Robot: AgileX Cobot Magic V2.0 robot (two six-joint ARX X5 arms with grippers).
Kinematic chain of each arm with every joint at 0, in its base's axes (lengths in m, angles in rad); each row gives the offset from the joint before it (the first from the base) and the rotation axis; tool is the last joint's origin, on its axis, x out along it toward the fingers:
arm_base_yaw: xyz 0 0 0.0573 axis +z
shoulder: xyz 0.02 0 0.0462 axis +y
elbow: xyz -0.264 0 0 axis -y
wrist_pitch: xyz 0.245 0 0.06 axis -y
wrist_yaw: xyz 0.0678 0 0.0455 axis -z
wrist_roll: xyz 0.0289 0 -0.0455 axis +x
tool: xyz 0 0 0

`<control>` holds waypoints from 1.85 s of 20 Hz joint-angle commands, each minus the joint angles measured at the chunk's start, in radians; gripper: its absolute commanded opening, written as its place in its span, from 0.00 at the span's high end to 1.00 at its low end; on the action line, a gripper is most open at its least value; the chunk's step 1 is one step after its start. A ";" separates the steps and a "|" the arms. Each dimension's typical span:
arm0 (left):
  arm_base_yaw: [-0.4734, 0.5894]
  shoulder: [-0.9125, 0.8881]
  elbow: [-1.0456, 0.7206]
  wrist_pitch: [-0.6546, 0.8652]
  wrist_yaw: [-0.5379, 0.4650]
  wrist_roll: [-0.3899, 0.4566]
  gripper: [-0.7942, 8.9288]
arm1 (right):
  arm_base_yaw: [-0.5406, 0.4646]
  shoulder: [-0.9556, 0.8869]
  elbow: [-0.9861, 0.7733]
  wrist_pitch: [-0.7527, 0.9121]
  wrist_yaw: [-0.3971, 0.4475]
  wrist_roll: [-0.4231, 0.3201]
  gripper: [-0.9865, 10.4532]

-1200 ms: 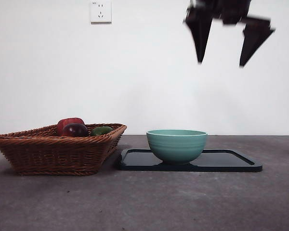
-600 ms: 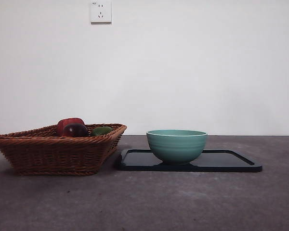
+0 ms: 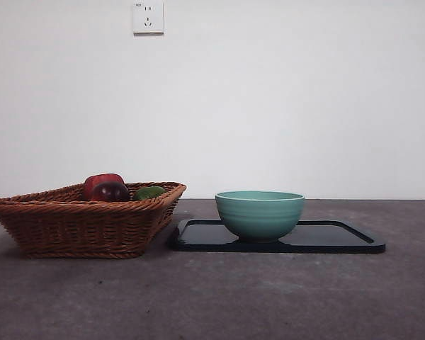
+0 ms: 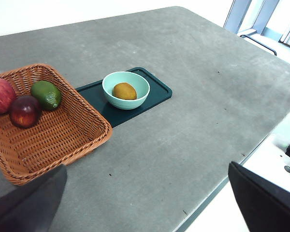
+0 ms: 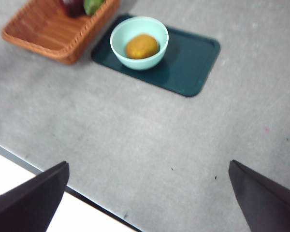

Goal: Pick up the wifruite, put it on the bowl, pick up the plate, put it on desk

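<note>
Front view: teal bowl on dark tray, right of basket; no claw seen. Left wrist view: orange wifruite already in bowl; left claw wide open, empty. Right wrist view: right claw wide open, empty, high over table. Tray not moved.

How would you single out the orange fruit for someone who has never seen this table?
Find the dark tray beside the wicker basket. The mint bowl stands on it, and the wifruite lies inside. It is the only orange fruit, and the only one outside the basket.
</note>
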 commanded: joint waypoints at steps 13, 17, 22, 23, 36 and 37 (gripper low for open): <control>-0.010 0.004 0.006 0.128 -0.003 -0.023 0.37 | 0.007 -0.033 0.008 -0.074 0.000 0.021 0.39; -0.010 0.061 0.006 0.141 -0.003 -0.052 0.37 | 0.007 -0.033 0.008 -0.074 0.000 0.021 0.39; -0.009 0.254 0.006 0.222 -0.002 -0.109 0.37 | 0.007 -0.033 0.008 -0.074 0.000 0.021 0.39; -0.009 0.302 0.007 0.253 -0.002 -0.124 0.37 | 0.007 -0.033 0.008 -0.074 0.000 0.021 0.39; 0.034 0.992 0.277 0.272 0.003 -0.174 0.37 | 0.007 -0.033 0.008 -0.074 0.000 0.021 0.39; 0.040 1.034 0.314 0.253 0.003 -0.174 0.37 | 0.007 -0.033 0.008 -0.074 0.000 0.021 0.39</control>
